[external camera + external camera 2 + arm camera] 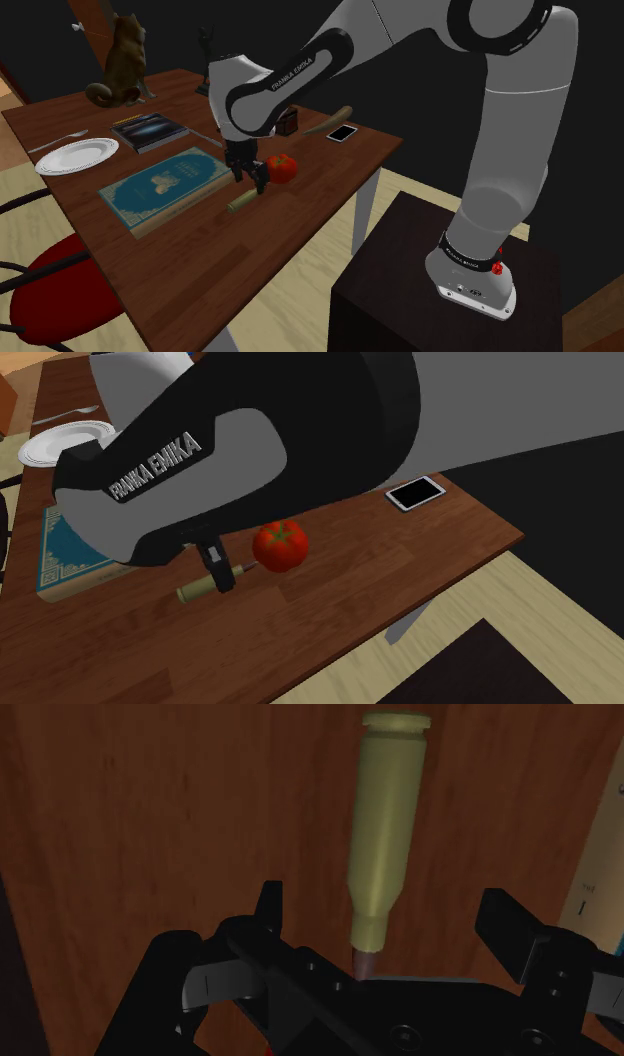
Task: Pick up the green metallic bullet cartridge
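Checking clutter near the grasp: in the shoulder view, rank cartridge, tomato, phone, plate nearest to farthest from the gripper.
1. Cartridge, under the gripper.
2. Tomato, beside it, view's right.
3. Phone, farther right.
4. Plate, far view's left.

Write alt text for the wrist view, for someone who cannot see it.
An olive-green cartridge lies on the brown wooden table. Its narrow tip points back between the two open fingers of the black tool, which do not touch it.
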